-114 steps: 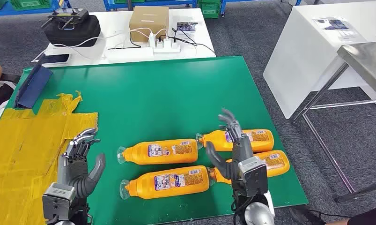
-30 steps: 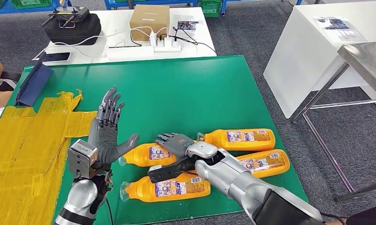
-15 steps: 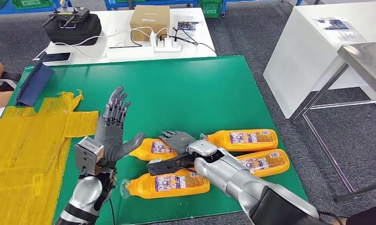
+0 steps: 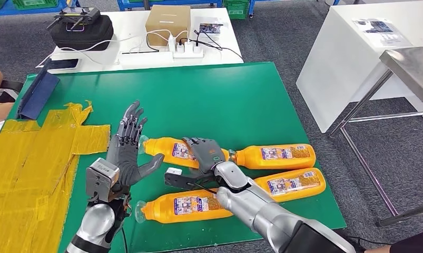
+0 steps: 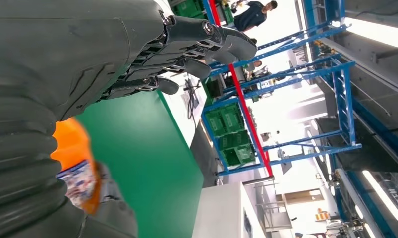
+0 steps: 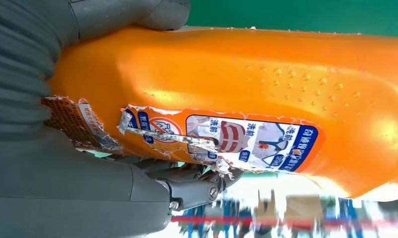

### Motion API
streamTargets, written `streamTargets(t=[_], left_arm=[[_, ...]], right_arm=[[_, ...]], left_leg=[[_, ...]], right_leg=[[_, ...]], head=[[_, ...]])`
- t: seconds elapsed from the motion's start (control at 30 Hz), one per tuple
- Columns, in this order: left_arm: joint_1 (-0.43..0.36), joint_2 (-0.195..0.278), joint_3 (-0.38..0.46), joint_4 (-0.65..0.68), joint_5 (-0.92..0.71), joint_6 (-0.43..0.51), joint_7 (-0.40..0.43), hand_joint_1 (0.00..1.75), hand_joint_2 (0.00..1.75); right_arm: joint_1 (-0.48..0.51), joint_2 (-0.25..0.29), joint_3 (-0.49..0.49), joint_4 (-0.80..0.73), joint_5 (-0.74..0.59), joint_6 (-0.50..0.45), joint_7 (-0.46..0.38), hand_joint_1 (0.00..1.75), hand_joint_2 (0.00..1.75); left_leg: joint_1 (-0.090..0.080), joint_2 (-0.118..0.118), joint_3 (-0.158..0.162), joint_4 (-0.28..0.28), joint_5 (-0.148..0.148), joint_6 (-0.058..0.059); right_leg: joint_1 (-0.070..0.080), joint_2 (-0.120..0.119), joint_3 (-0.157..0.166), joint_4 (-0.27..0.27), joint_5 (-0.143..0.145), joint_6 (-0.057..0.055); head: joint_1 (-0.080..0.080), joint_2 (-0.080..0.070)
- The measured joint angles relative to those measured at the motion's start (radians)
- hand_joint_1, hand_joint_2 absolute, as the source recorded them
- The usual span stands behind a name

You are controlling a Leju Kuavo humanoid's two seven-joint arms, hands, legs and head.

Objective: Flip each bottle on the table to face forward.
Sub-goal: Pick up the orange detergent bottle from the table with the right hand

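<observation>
Several orange bottles with blue-and-white labels lie on the green table (image 4: pixel 209 100). My right hand (image 4: pixel 204 153) grips one orange bottle (image 4: pixel 167 148) around its middle and holds it on its side, neck pointing left. In the right wrist view this held bottle (image 6: pixel 266 84) shows a torn label, with my thumb and fingers (image 6: pixel 187 191) wrapped around it. My left hand (image 4: pixel 127 150) stands upright and open, fingers spread, just left of the bottle's neck. The other bottles (image 4: pixel 275 156), (image 4: pixel 288 184), (image 4: pixel 188 205) lie near the front right, labels up.
Yellow tape (image 4: pixel 35 158) covers the table's left part, with a dark blue folder (image 4: pixel 38 95) behind it. A white table behind carries a cardboard box (image 4: pixel 167 21), a black case (image 4: pixel 82 31) and cables. White and metal tables (image 4: pixel 356 58) stand right.
My right hand crossed from the right-hand bottles to the far left bottle, grasped it and moved it away from the front edge. My left hand rose from the front edge and opened upright.
</observation>
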State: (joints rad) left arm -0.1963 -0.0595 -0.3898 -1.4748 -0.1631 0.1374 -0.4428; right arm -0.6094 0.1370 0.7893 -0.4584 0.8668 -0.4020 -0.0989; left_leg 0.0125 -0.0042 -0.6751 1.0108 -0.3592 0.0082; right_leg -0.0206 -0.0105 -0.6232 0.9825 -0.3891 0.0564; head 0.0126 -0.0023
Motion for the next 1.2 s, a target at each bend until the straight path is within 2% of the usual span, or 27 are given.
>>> streamTargets(t=[0.17, 0.43, 0.7, 0.87, 1.07, 1.2], left_arm=[[0.034, 0.000, 0.013, -0.032, -0.032, 0.004, 0.007, 0.00, 1.75], [0.072, 0.000, 0.025, -0.061, -0.058, 0.020, 0.011, 0.00, 1.75], [0.095, 0.002, 0.034, -0.068, -0.067, 0.027, 0.014, 0.00, 1.75], [0.103, 0.005, 0.040, -0.070, -0.060, 0.014, 0.022, 0.00, 1.75], [0.105, 0.010, 0.040, -0.070, -0.055, 0.005, 0.024, 0.00, 1.75], [0.104, 0.012, 0.040, -0.071, -0.030, -0.041, 0.025, 0.00, 1.75]], right_arm=[[0.109, 0.002, -0.108, -0.178, -0.023, -0.201, -0.085, 1.75, 1.75], [0.347, 0.002, -0.318, -0.665, -0.216, -0.272, -0.285, 1.75, 1.75], [0.498, 0.014, -0.391, -0.935, -0.377, -0.264, -0.421, 1.75, 1.75], [0.552, 0.016, -0.387, -0.995, -0.397, -0.191, -0.435, 1.75, 1.75], [0.568, 0.015, -0.374, -0.998, -0.389, -0.171, -0.437, 1.75, 1.75], [0.559, 0.007, -0.347, -0.982, -0.312, -0.090, -0.393, 1.75, 1.75]], left_leg=[[0.000, 0.000, -0.001, 0.000, 0.000, 0.000], [0.000, -0.002, -0.004, 0.000, -0.001, -0.001], [0.000, -0.001, -0.004, 0.000, -0.001, -0.001], [0.000, -0.001, -0.004, 0.000, -0.001, -0.001], [0.000, -0.001, -0.004, 0.000, -0.001, -0.001], [0.000, -0.001, -0.004, 0.000, -0.001, -0.001]], right_leg=[[0.000, 0.000, -0.001, 0.000, -0.001, 0.000], [0.000, -0.001, -0.004, 0.000, -0.001, 0.000], [0.000, -0.001, -0.004, 0.000, -0.001, 0.000], [0.000, -0.001, -0.005, 0.000, -0.002, -0.002], [0.000, -0.001, -0.005, 0.000, -0.002, -0.002], [0.000, -0.001, -0.005, 0.000, -0.001, -0.002]], head=[[0.000, 0.000], [0.000, 0.000], [0.000, 0.000], [0.000, 0.000], [0.000, 0.000], [0.000, 0.000]])
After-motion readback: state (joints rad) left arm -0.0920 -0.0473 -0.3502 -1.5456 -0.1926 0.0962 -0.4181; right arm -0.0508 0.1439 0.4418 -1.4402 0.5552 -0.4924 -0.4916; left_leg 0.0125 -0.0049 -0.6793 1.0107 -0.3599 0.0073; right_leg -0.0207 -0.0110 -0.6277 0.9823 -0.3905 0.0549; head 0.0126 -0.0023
